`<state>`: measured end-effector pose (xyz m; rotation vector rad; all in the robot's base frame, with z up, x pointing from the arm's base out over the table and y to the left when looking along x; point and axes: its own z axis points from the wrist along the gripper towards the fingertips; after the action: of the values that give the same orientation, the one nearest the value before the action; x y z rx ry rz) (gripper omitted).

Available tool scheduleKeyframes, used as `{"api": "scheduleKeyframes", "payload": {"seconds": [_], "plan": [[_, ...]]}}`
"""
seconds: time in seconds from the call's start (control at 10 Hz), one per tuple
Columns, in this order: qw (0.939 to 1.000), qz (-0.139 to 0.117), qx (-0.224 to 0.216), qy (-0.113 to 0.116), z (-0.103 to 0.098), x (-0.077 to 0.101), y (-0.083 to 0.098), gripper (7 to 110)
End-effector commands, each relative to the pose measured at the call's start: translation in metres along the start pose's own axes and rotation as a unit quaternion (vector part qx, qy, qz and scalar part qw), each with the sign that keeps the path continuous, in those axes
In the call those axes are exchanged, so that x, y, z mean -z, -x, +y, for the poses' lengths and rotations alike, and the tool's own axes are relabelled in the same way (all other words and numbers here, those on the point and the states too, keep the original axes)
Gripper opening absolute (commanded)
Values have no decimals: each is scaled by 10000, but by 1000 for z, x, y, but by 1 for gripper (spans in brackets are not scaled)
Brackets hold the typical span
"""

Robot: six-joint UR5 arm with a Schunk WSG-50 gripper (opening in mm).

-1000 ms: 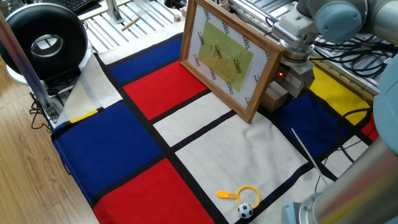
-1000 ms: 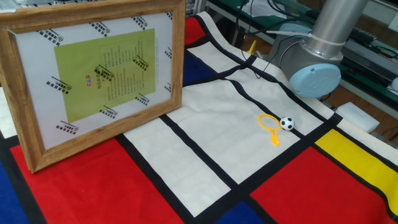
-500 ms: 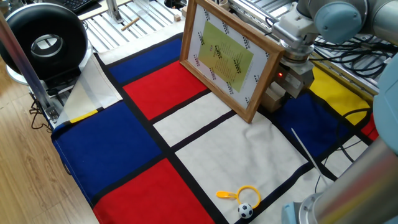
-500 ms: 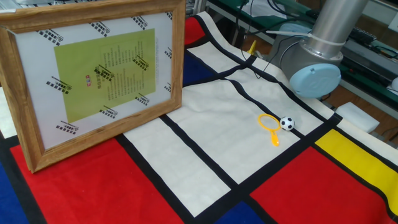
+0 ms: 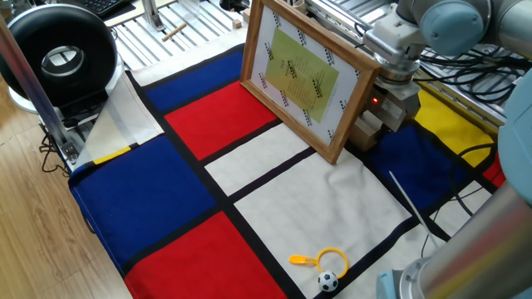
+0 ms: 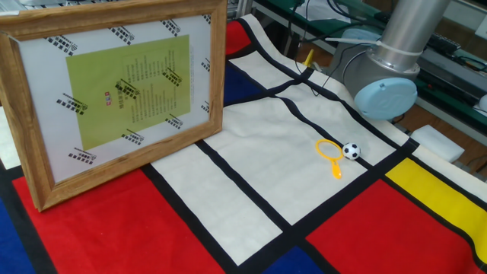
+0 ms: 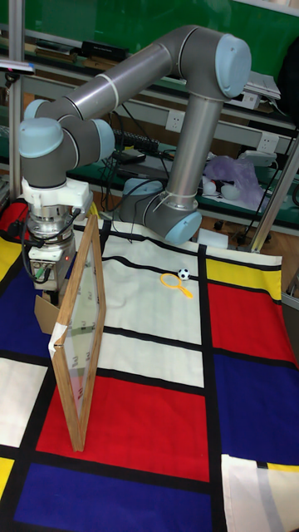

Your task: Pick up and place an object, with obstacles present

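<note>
A small light-tan wooden cube (image 5: 366, 127) sits low behind the upright picture frame (image 5: 305, 75), just beside the frame's lower right corner, over a blue panel of the patterned cloth (image 5: 249, 199). In the tall fixed view the cube (image 7: 42, 315) peeks out at about 9 o'clock from the frame (image 7: 80, 332), directly beneath the arm's wrist.

The gripper (image 5: 391, 106) hangs right above the cube, its grey body pressed close to the back of the frame with a small red light glowing on its side. Its fingers are hidden by the frame and the gripper's own housing, so it cannot be told how wide they stand or whether they have hold of the cube.

The frame leans slightly, its white mat and yellow-green sheet of printed text facing away from the arm.

Well apart, toward 6 o'clock from the frame in the one fixed view, a yellow ring (image 5: 327, 259) lies on a white panel with a tiny black-and-white football (image 5: 328, 281) touching it or just beside it. In the other fixed view the ring (image 6: 329, 151) and football (image 6: 351, 151) lie near the arm's grey base (image 6: 384, 80).
</note>
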<state>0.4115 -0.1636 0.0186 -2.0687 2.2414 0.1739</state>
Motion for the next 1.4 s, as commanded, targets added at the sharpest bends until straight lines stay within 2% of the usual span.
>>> {"api": "scheduleKeyframes", "payload": {"seconds": [0.0, 0.3, 0.6, 1.1, 1.3], "plan": [[10000, -20, 34, 69, 3, 2, 0, 7], [9998, 20, 41, 197, 8, 7, -2, 7], [9992, 252, -46, 292, 12, 27, -11, 7], [9982, 354, -117, 474, 18, 43, -12, 7], [9975, 431, -140, 551, 21, 56, -17, 7]]}}
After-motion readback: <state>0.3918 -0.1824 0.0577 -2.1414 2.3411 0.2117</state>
